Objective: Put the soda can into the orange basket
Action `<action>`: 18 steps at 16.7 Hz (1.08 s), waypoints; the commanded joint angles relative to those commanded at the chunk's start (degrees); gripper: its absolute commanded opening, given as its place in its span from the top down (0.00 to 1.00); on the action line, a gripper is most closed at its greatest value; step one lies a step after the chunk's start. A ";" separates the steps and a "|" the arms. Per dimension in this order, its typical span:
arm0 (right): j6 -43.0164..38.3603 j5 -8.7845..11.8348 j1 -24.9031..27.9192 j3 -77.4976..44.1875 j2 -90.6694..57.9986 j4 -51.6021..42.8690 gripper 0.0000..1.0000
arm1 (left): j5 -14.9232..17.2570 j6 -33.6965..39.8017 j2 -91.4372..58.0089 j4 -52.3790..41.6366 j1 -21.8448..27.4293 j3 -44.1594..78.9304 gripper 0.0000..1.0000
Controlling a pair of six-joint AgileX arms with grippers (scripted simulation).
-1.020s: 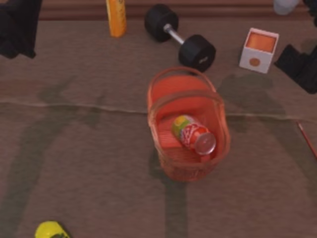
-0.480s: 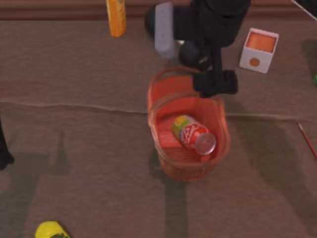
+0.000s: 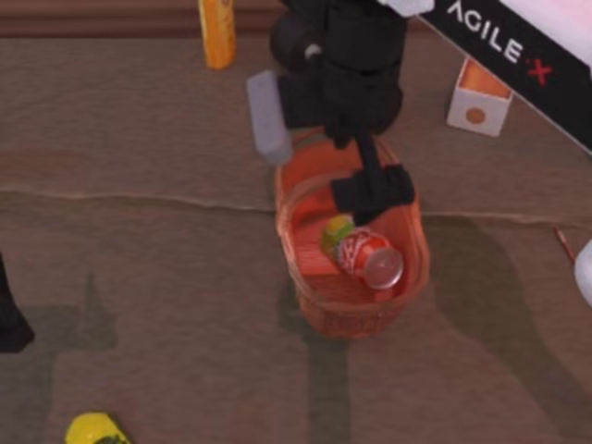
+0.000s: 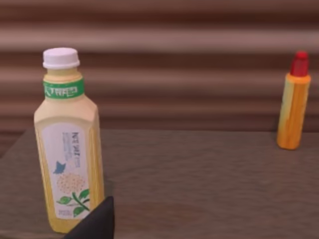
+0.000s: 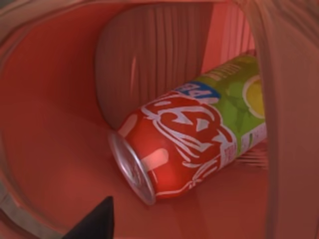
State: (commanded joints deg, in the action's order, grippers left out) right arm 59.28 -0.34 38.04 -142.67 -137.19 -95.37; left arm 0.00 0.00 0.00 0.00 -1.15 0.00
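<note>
— Moved since a moment ago? 
— Right tool (image 3: 373, 192) now hangs lower over the orange basket (image 3: 301, 268); its fingers' state, I cannot tell. 
— Soda can (image 3: 362, 251)? 
— Lying on its side inside the basket.

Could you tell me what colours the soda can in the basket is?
The can is red with white lettering, lime-green toward its base, silver-topped; the right wrist view shows it best.

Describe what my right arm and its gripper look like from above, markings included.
In the top view, the right arm has a black link with white AGILEX lettering whose X is red, edged by a white panel. A blocky black wrist carries a pale grey rectangular block on one side. The right gripper is black, on a thin black stem. No cables show. The left arm is only a black shape at the table's left edge.
</note>
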 joint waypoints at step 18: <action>-0.01 0.03 0.04 9.15 2.50 6.65 0.23 | 0.00 0.00 0.00 0.00 0.00 0.00 0.00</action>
State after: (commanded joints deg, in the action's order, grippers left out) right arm 59.27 -0.32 38.08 -133.52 -134.70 -88.72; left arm 0.00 0.00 0.00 0.00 -1.15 0.00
